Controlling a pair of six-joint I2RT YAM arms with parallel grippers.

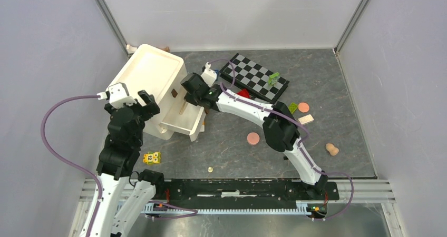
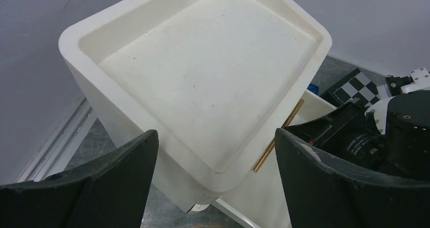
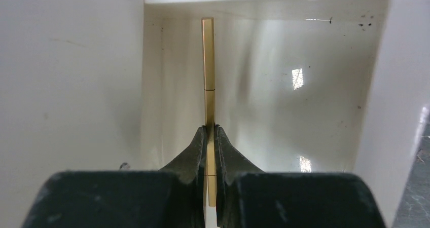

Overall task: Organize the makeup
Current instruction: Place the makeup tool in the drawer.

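My right gripper point(image 3: 210, 129) is shut on a thin gold makeup pencil point(image 3: 208, 61) and holds it inside the open drawer point(image 1: 182, 123) of the white organizer box point(image 1: 150, 71). The same pencil point(image 2: 280, 131) shows along the drawer's edge in the left wrist view. Beside the box's near corner my left gripper point(image 2: 215, 135) stands open and holds nothing. Out on the table lie two round pink discs point(image 1: 253, 138) point(image 1: 303, 107), a pinkish sachet point(image 1: 305, 119) and a peach-coloured tube point(image 1: 331, 149).
A black-and-white checkerboard point(image 1: 254, 78) lies at the back with a green brick point(image 1: 273, 78) on it. A red brick point(image 1: 243, 93) and another green one point(image 1: 293, 107) sit near it. A yellow toy brick point(image 1: 152, 158) lies by the left arm.
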